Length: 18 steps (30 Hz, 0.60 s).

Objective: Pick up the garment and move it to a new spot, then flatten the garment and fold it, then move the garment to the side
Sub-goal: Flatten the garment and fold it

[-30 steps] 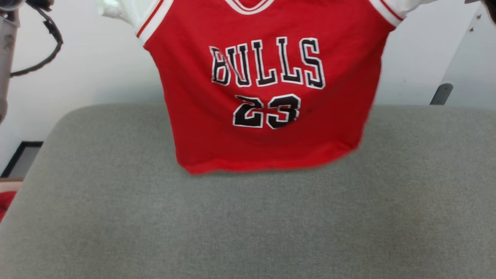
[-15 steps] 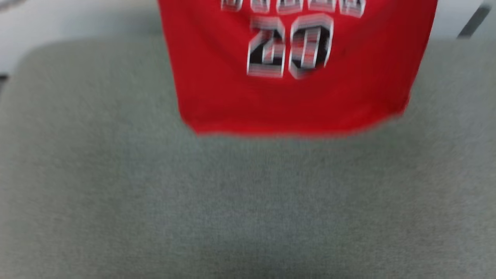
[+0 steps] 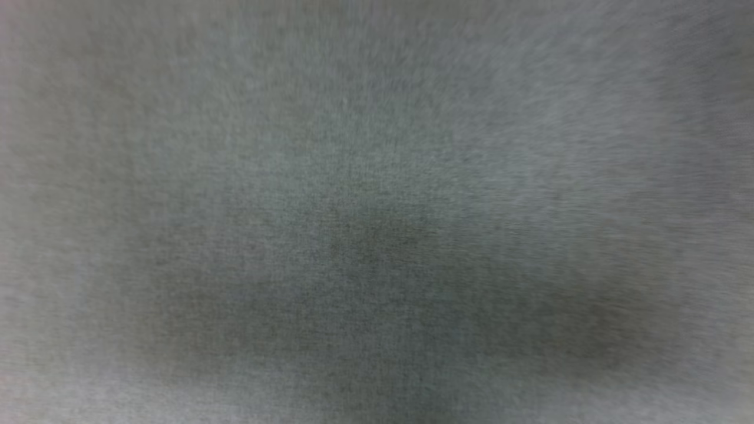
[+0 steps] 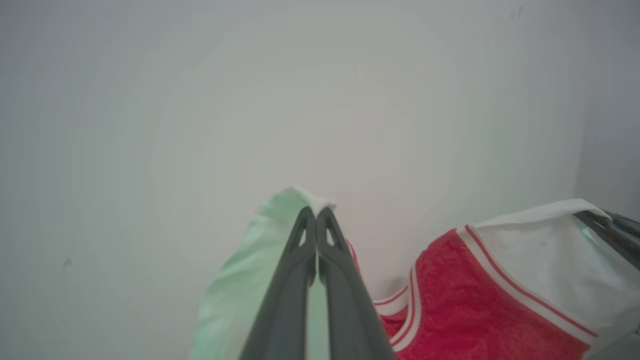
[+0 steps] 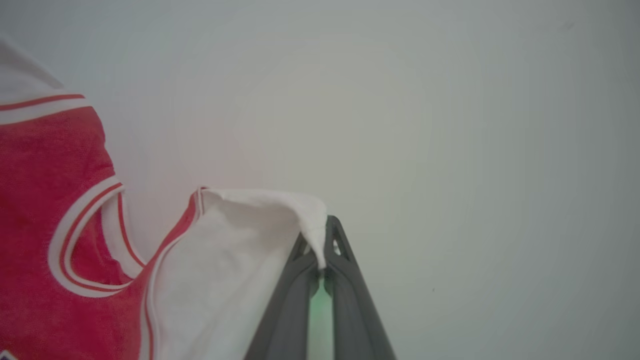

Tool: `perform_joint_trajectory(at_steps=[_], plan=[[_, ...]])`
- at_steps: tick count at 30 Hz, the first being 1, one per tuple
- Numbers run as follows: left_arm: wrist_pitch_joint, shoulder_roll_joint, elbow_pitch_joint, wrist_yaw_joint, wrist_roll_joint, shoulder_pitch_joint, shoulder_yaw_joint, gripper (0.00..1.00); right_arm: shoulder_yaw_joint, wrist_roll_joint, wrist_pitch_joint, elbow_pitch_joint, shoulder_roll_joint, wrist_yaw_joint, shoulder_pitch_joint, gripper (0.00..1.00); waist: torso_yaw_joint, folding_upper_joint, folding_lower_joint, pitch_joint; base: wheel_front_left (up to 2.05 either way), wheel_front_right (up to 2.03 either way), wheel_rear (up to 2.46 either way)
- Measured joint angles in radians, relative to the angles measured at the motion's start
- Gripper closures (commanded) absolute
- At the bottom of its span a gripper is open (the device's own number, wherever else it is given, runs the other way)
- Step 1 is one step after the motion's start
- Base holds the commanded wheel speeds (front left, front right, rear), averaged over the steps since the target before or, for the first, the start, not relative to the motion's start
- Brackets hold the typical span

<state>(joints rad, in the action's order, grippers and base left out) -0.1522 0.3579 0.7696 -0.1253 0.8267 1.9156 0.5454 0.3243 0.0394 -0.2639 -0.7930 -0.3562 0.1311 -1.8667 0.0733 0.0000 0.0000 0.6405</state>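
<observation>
At wrists, left pincer (image 4: pixel 316 214), right pincer (image 5: pixel 323 239) clamp garment (image 4: pixel 450 305), head-view grey fabric (image 3: pixel 377 176)

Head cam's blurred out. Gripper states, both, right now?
Left gripper: shut on the garment, at a white sleeve.
Right gripper: shut on the garment's other sleeve.

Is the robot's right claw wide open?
No, the right gripper has its two dark fingers pinched shut on the white sleeve of the red shirt.
</observation>
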Motion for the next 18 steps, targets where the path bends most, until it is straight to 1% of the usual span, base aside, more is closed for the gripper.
perform_joint_trajectory(at_steps=[4, 9, 11, 13, 14, 16, 18], plan=[[-0.012, 0.006, -0.052, -0.003, 0.083, -0.110, 0.087, 1.00, 0.027, -0.019, 0.001, 0.028, -0.009, 0.000, 0.112, 1.00, 0.026, 0.0000, 0.0000, 0.089, 0.00, 0.00, 0.00], [-0.005, 0.055, -0.101, -0.003, 0.137, -0.185, 0.189, 1.00, 0.098, -0.084, 0.001, 0.080, -0.035, 0.000, 0.201, 1.00, 0.071, 0.0000, 0.0000, 0.141, 0.00, 0.00, 0.00], [0.008, 0.068, -0.124, -0.003, 0.189, -0.209, 0.209, 1.00, 0.116, -0.117, 0.001, 0.094, -0.057, 0.000, 0.227, 1.00, 0.088, 0.0000, 0.0000, 0.143, 0.00, 0.00, 0.00], [0.011, 0.091, -0.155, -0.003, 0.209, -0.237, 0.237, 1.00, 0.143, -0.163, 0.001, 0.105, -0.080, 0.000, 0.264, 1.00, 0.098, 0.0000, 0.0000, 0.133, 0.00, 0.00, 0.00], [0.017, 0.102, -0.171, -0.003, 0.241, -0.251, 0.245, 1.00, 0.151, -0.186, 0.001, 0.109, -0.091, 0.000, 0.284, 1.00, 0.103, 0.0000, 0.0000, 0.124, 0.00, 0.00, 0.00], [0.025, 0.142, -0.204, -0.003, 0.251, -0.280, 0.280, 1.00, 0.171, -0.233, 0.001, 0.127, -0.123, 0.000, 0.320, 1.00, 0.112, 0.0000, 0.0000, 0.102, 0.00, 0.00, 0.00], [0.039, 0.179, -0.235, -0.003, 0.286, -0.334, 0.311, 1.00, 0.177, -0.299, 0.001, 0.145, -0.147, 0.000, 0.378, 1.00, 0.119, 0.0000, 0.0000, 0.075, 0.00, 0.00, 0.00]])
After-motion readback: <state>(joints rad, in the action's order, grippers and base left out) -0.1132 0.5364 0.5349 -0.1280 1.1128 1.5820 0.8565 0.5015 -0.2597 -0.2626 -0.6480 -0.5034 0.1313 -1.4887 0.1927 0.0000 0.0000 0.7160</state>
